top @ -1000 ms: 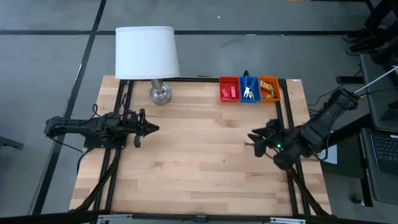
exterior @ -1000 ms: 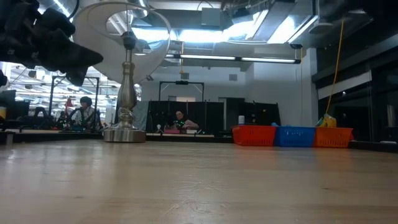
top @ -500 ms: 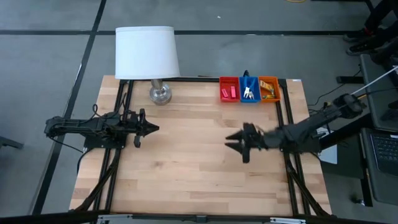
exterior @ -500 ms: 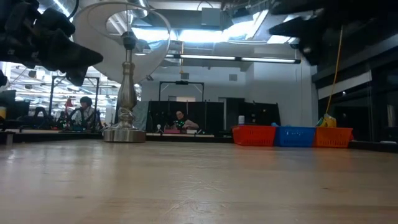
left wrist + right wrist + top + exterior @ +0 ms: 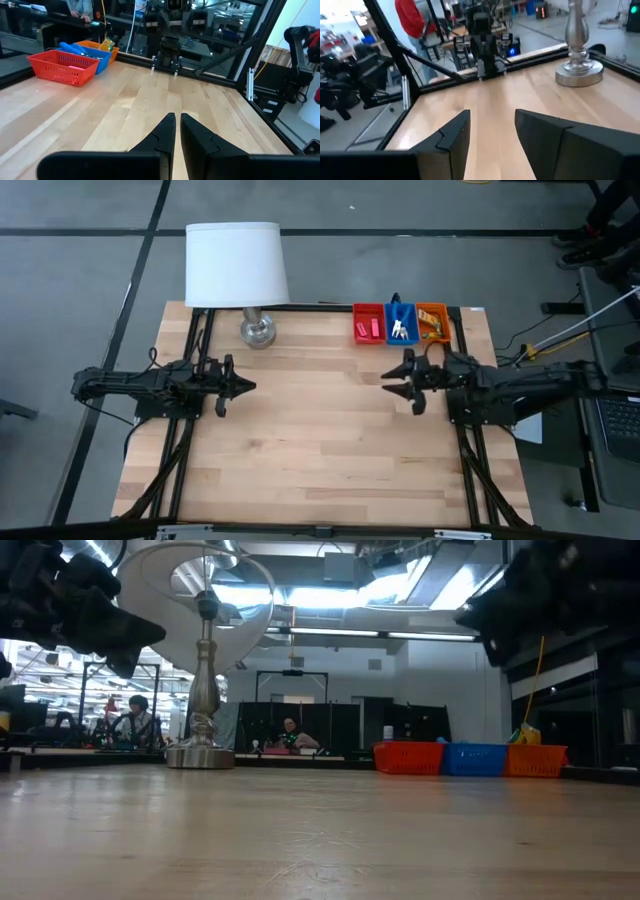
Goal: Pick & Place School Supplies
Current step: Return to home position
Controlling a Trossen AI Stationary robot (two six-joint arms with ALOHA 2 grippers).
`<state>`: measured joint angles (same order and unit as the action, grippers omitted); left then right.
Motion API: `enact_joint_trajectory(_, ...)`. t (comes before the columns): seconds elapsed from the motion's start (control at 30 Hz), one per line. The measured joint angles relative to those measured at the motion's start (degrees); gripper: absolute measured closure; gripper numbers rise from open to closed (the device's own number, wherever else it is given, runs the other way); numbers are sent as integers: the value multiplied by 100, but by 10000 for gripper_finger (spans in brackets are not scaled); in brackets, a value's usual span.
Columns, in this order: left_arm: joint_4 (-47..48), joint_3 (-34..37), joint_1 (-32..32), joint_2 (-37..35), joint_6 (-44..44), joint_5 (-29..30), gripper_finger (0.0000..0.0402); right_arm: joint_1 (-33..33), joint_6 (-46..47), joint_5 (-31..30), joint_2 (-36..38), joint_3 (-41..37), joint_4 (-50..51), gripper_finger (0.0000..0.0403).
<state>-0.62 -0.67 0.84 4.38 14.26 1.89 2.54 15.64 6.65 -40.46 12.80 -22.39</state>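
The school supplies lie in three small trays at the table's far right: pink erasers (image 5: 368, 329) in the red tray (image 5: 358, 323), a blue-handled tool (image 5: 400, 326) in the blue tray (image 5: 390, 332), and yellow-orange pieces (image 5: 432, 330) in the orange tray (image 5: 444, 320). My right gripper (image 5: 388, 377) hovers level above the table in front of the trays. It points toward the table's left, and its fingers (image 5: 452, 135) are open with nothing between them. My left gripper (image 5: 250, 387) waits at the left, shut (image 5: 177, 125) and empty, pointing right.
A lamp with a white shade (image 5: 235, 264) stands on its silver base (image 5: 257, 332) at the far left of the table. Black frame rails (image 5: 462, 370) run along the table's left and right sides. Bare wood (image 5: 320, 440) lies between the arms and toward the near edge.
My right arm has swung out from the table's right edge toward the middle, then drawn back toward the far right. The gripper has sunk, rolled and levelled out, and now points toward the table's left, in front of the trays.
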Motion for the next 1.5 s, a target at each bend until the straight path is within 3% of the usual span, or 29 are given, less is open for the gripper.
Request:
enact_joint_trajectory(0.37,0,0,0,0,2,5,380,-260,-259,-47,1588,-1183,75,243)
enact_joint_trajectory(0.6,0,0,2,0,2,3,380,-474,-610,-312,2891,-1199,1786,243)
enact_joint_trajectory(0.83,0,0,2,0,0,3,380,-544,-429,-730,4015,-1194,2156,243)
enact_joint_trajectory(1.5,0,0,2,0,2,0,380,-618,-717,-712,3966,-1188,2180,243)
